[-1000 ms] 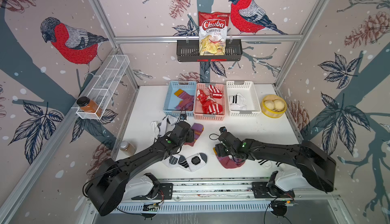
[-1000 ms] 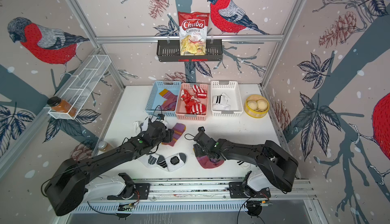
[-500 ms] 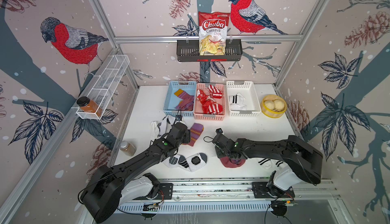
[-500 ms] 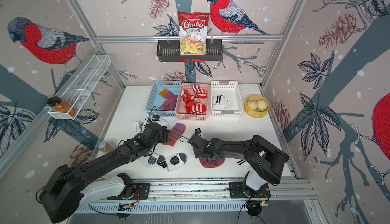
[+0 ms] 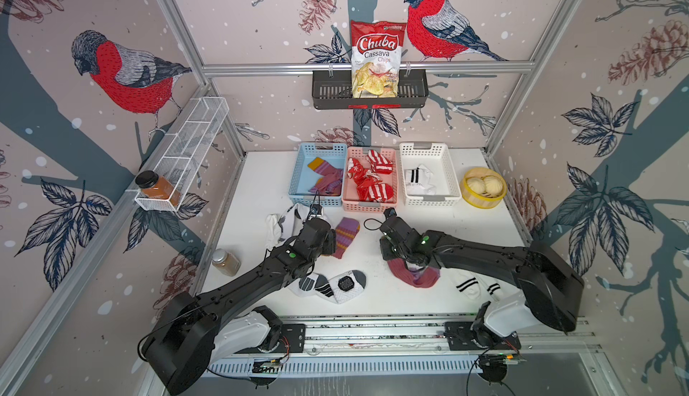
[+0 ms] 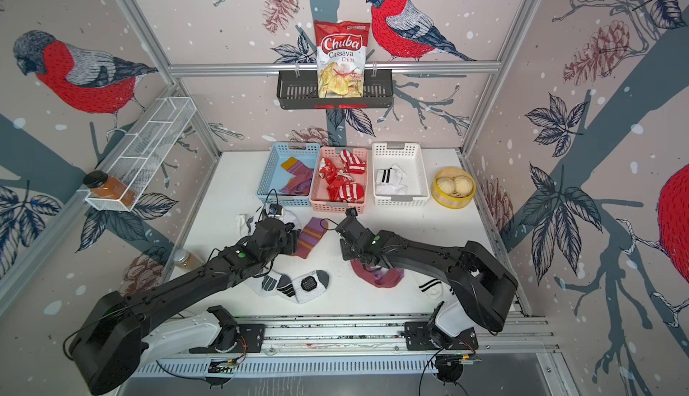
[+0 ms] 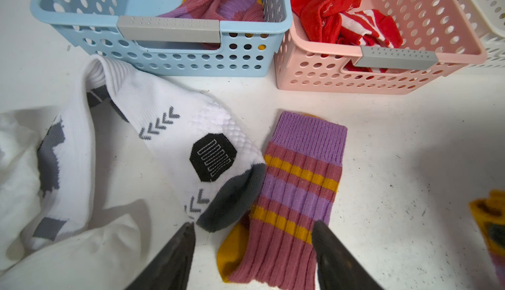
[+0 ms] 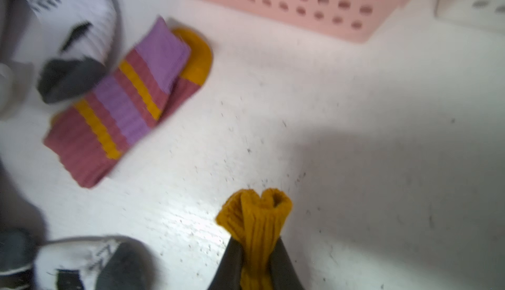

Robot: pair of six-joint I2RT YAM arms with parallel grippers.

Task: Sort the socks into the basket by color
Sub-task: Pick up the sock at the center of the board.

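Right wrist view: my right fingers (image 8: 233,261) clamped on mustard cuff of maroon sock (image 8: 257,220), front-centre of surface (image 5: 380,301). My left fingers (image 7: 175,255) spread open over second striped sock (image 7: 295,193). Three baskets (image 5: 369,207) hold about two maroon, four red, one white. Loose: two maroon, roughly five white. Around halfway, I judge.

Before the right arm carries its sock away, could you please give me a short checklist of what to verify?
1. Grip: right hand shut on the maroon sock by its yellow cuff: ok.
2. The maroon sock fully off the table: not ok, its body looks to rest there.
3. The blue basket holds matching socks, with room: ok.
4. The left hand open over the striped sock: ok.
5. The white sock clear of the striped sock: not ok, its grey toe overlaps the edge.
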